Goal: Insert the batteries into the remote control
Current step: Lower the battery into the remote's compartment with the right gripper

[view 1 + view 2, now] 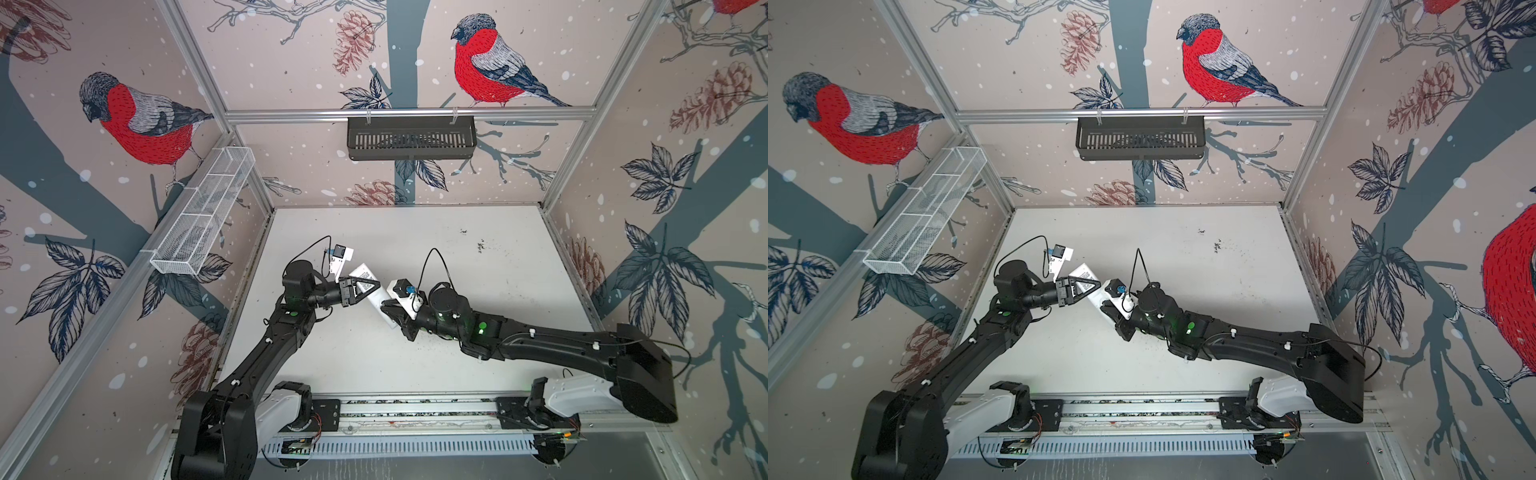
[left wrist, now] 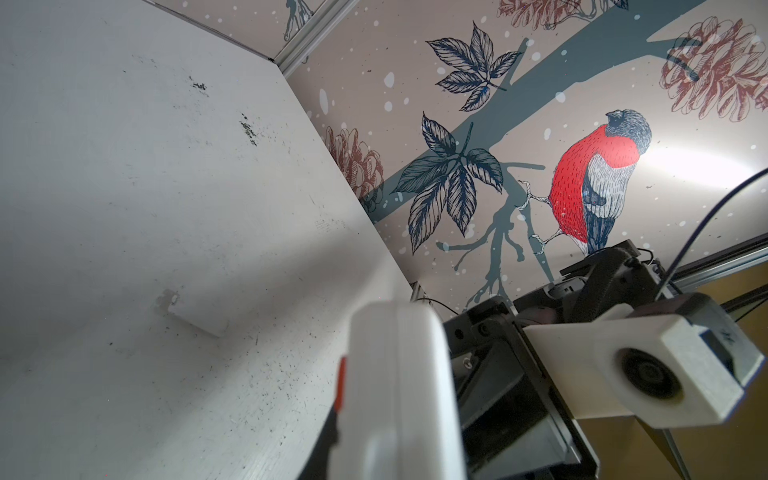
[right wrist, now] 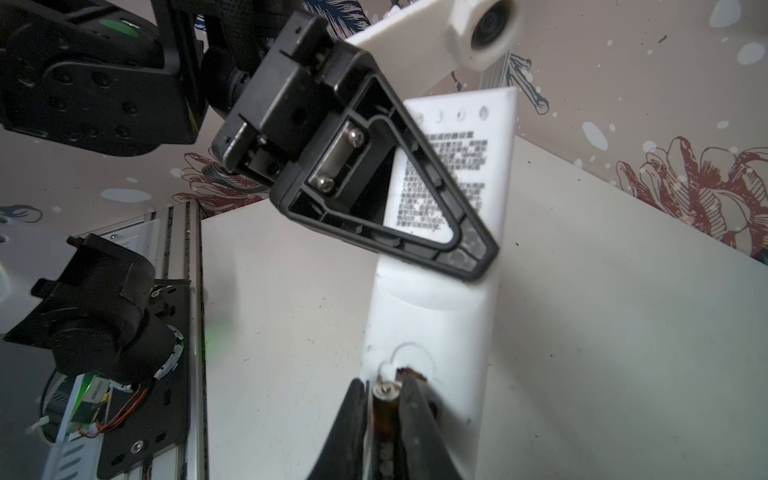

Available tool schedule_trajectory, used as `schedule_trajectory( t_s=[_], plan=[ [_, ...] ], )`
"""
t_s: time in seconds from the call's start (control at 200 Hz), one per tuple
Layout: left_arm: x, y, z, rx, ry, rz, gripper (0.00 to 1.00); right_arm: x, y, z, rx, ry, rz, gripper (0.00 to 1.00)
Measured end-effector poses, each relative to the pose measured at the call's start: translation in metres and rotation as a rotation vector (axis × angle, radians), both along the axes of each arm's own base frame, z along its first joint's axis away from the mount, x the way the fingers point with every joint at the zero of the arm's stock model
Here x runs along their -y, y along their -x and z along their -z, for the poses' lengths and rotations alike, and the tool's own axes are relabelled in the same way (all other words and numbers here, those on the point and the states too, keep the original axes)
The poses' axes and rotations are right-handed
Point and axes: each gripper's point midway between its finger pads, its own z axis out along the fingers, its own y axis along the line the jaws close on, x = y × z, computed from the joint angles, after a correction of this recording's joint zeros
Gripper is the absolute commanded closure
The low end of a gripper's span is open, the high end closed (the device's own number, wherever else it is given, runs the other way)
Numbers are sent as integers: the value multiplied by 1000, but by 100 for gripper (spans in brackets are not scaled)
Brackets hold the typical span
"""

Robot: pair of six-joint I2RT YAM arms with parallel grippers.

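Observation:
My left gripper (image 1: 371, 286) is shut on the remote control (image 1: 375, 302), a slim white bar held off the table near its middle in both top views (image 1: 1096, 301). In the right wrist view the remote control (image 3: 453, 316) shows its back with a printed label, and a black triangular finger (image 3: 415, 208) of the left gripper lies across it. My right gripper (image 3: 384, 390) is shut on a battery (image 3: 384, 409), dark with an orange-brown band and a metal tip. The battery rests against the remote's lower back beside a curved notch. The left wrist view shows the remote's edge (image 2: 399, 395) close up.
A small white flat piece (image 2: 199, 318) lies on the white table (image 1: 457, 270). A black slotted basket (image 1: 411, 137) hangs on the back wall and a white mesh basket (image 1: 203, 212) on the left wall. The arms' mounting rail (image 1: 415, 409) runs along the front edge.

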Motion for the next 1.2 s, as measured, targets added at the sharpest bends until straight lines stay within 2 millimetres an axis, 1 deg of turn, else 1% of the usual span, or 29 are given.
schedule_trajectory(
  t_s=[0.285,0.415,0.72,0.936,1.101,1.201],
  plan=[
    [-1,-1,0,2,1,-10,100,4,-4,4,20,0,48,88],
    [-2,0,-1,-12,27,-17,100,4,-6,3,33,-9,68,89],
    [-7,-4,-10,-36,63,-55,100,3,-12,0,86,-16,117,89],
    [-7,-6,-12,-55,80,-59,100,4,-13,-2,98,-27,131,89],
    [-11,-8,-12,-73,92,-72,100,4,-12,1,101,-16,137,90],
    [-14,-10,-13,-76,95,-86,100,7,-11,6,104,6,144,90]
  ],
)
